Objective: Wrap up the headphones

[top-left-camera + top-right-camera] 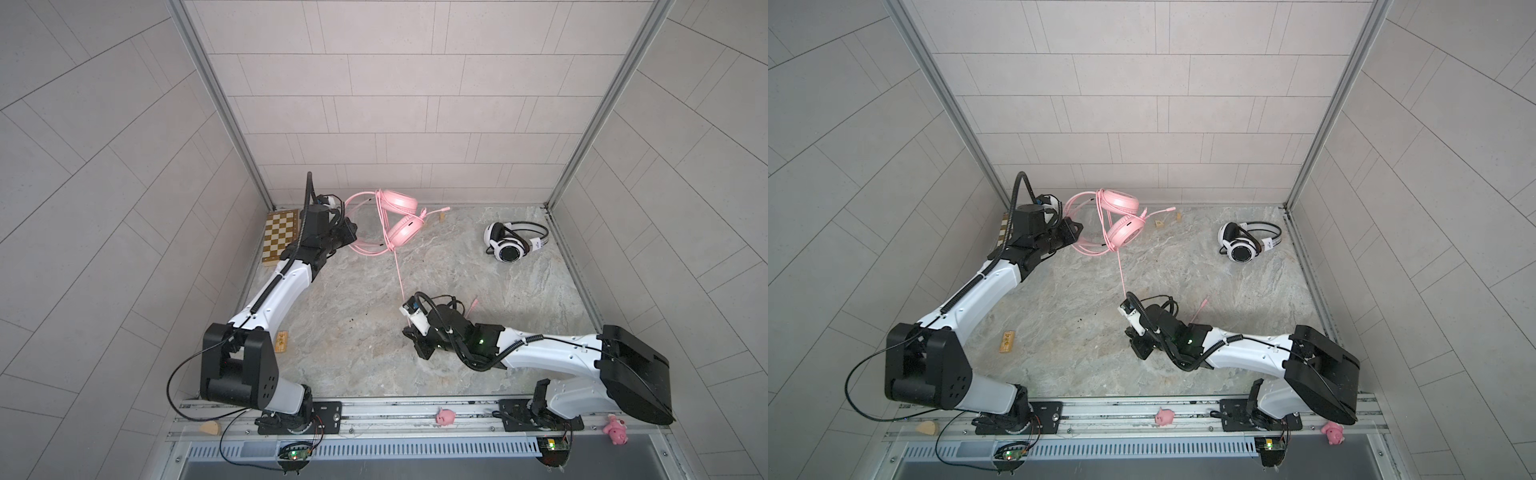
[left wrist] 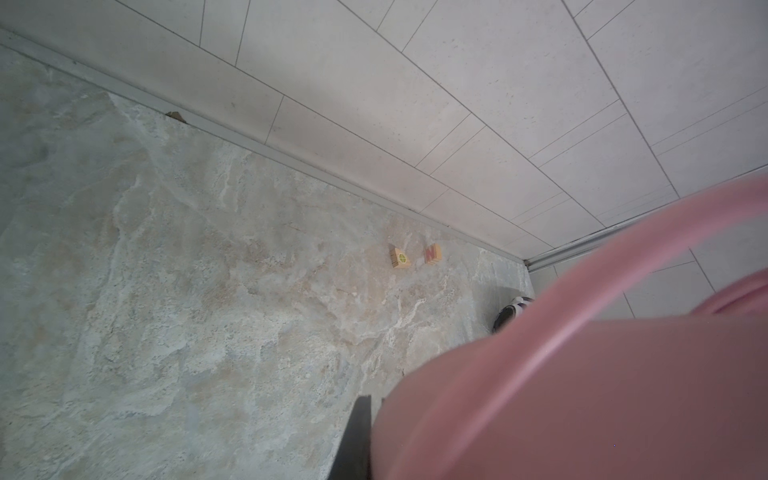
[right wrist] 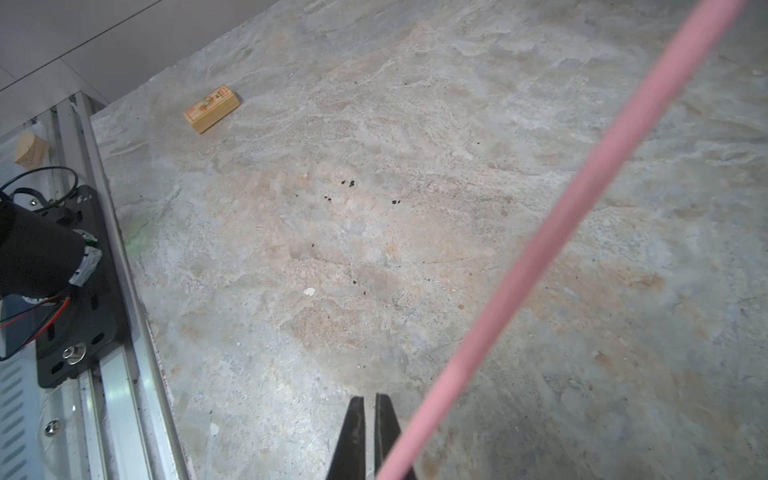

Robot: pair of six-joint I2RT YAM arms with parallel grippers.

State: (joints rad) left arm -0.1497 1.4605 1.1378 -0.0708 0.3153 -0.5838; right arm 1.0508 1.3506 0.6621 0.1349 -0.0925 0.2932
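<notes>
Marbled counter (image 1: 353, 291). Pink headphones (image 1: 405, 228) likely light: grip stiff band (image 2: 623, 266), cable (image 1: 398, 270) limp. Left claw (image 1: 352, 230) pinches band; right claw (image 3: 370, 401) pressed together beside cable.

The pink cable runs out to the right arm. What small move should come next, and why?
Probably the right gripper should bring the pink cable toward the pink headphones for another turn: the left gripper holds them, the cable is partly wound, yet a long stretch runs free.

Left tool (image 1: 351, 230) grips pink headphones (image 1: 400, 207); pink cable (image 1: 399, 274) stretched toward right tool (image 1: 417, 338).
</notes>
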